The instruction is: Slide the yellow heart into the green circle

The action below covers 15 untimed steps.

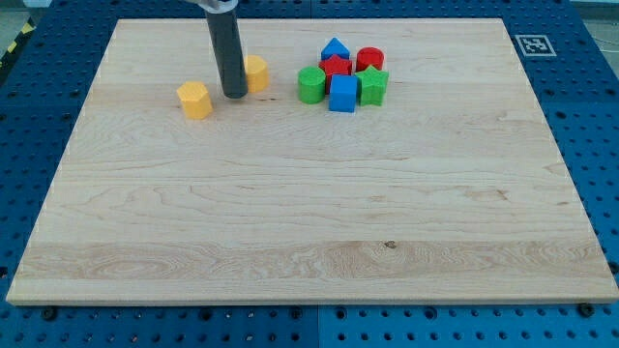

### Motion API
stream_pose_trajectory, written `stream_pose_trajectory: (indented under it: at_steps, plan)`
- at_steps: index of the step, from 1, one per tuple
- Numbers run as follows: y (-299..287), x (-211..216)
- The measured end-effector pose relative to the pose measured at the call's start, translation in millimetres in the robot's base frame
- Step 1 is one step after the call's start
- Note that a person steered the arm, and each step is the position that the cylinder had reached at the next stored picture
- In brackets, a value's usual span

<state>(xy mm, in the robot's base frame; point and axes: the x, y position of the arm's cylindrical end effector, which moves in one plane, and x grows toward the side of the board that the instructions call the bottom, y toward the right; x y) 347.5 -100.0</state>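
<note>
My tip (234, 95) rests on the worktop (290, 222) just left of the yellow heart (256, 72), the green circle (310, 85) further right. The tool is a bare rod (nothing to spread or pinch). An off-centre push could spin the heart past the circle into the red and blue blocks. No containers present.

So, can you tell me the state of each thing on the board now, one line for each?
My tip: on the board, just left of the yellow heart.
Yellow heart: partly hidden behind the rod.
Yellow block: alone, left of my tip.
Green circle: left edge of the cluster.
Blue cube: in the cluster, beside the green circle.
</note>
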Motion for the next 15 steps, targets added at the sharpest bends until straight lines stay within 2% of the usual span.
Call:
stream_pose_trajectory:
  at_steps: [2, 3, 4, 5, 9, 11, 13, 15]
  plan:
    - [25.1, -16.1]
    - [7.6, -16.1]
    - [-23.4, -31.9]
    - [-21.6, -60.0]
    - [38.8, -61.1]
    - [45.2, -59.0]
    - [-4.7, -59.0]
    - [-4.8, -59.0]
